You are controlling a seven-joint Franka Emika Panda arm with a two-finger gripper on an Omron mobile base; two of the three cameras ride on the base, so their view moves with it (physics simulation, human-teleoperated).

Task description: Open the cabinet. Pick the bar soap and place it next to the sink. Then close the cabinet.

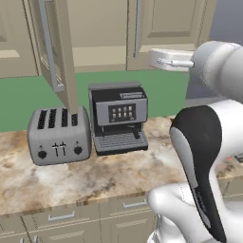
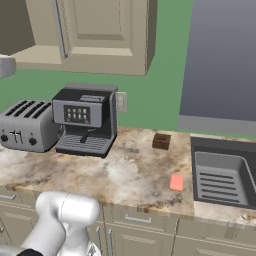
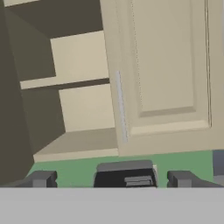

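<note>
Gripper [image 3: 111, 179] spread wide and empty, raised before the cabinet [image 3: 166, 74]. From the hand: bare shelves (left half open), right door shut with its silver handle [image 3: 122, 105]. From the left base: left door [image 1: 57, 52] swung out over the toaster [image 1: 59, 135], beside the coffee machine [image 1: 118, 117]. From the right base: bar soap [image 2: 176, 182] flat on the counter [image 2: 115, 175], just beside the sink [image 2: 222, 177]; brown block [image 2: 161, 141] further back.
</note>
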